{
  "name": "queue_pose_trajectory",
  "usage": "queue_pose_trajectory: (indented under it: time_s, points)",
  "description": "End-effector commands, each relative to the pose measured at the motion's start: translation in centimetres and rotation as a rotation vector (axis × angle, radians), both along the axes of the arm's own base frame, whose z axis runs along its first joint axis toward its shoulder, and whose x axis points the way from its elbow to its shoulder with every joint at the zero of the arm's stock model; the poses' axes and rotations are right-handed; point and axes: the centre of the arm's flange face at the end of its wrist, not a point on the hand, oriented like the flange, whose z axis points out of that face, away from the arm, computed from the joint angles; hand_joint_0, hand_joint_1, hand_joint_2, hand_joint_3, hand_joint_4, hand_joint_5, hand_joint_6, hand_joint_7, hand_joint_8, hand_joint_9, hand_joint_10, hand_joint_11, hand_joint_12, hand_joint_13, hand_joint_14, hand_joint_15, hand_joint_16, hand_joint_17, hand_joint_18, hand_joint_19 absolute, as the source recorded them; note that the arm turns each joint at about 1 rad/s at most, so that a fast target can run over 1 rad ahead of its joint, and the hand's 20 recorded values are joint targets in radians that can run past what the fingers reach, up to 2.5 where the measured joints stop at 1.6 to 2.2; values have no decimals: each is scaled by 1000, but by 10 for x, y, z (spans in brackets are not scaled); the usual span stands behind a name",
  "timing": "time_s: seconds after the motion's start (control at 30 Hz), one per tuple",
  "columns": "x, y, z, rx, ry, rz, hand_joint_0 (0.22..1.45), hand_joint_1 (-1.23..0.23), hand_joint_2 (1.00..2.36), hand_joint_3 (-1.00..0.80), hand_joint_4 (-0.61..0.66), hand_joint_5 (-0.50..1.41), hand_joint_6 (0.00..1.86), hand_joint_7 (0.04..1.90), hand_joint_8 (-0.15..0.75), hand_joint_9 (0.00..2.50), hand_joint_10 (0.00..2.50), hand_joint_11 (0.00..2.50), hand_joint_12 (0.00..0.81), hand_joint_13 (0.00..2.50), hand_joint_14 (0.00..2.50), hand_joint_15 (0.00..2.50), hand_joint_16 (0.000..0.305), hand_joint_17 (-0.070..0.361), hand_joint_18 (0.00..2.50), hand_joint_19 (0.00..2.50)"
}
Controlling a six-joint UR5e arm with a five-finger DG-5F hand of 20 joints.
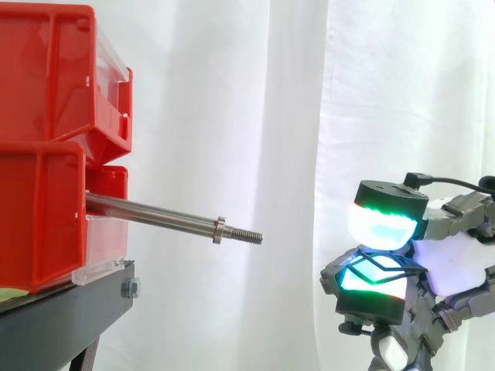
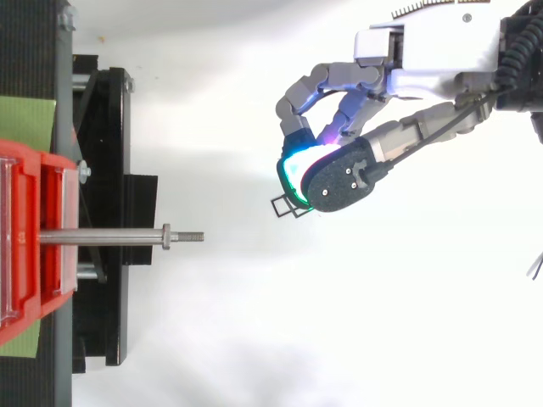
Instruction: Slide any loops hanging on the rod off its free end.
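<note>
**A:** Where does the loop sit against the hand?

**B:** The thin black wire loop (image 1: 380,268) has an angular outline. It is pinched between the glowing fingertips (image 1: 380,224) of the hand (image 2: 424,59), with the thumb over it and the fingers curled under it. From above, its corner (image 2: 282,206) juts out of the pads toward 9 o'clock.

**A:** And against the rod?

**B:** The smooth round steel rod (image 1: 155,216) pokes out from between the stacked red plastic bins (image 1: 46,147) toward 3 o'clock, dipping slightly. It has a small steel collar (image 1: 220,229) near the end, then a threaded tip (image 1: 244,235). The loop is off the rod and well apart from that tip. It lies at about 4 o'clock of the tip in the side view and 2 o'clock of it in the top view.

**A:** Edges, room?

**B:** There is an open gap between the tip and the hand, with a white draped curtain (image 1: 232,116) behind. Toward 9 o'clock the bin fronts and the black metal stand (image 1: 62,317) close that side.
</note>
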Motion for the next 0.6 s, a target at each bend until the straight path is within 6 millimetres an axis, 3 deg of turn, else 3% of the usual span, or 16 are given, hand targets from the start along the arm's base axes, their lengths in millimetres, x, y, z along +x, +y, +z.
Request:
queue_pose_trajectory:
  time_s: [0.0,0.23,0.57]
  points:
    - [0,0,0,0,0,0,573,-643,1000,-500,174,-183,832,1274,310,935,9,306,270,868,5,131,43,97,785,321]
    - [0,0,1,0,-1,0,625,-746,1006,-438,133,-200,848,1269,294,881,11,306,265,842,5,122,42,94,772,292]
    - [-1,0,0,0,5,0,651,-790,1000,-500,158,-215,847,1214,281,850,9,299,265,818,4,106,42,93,752,278]
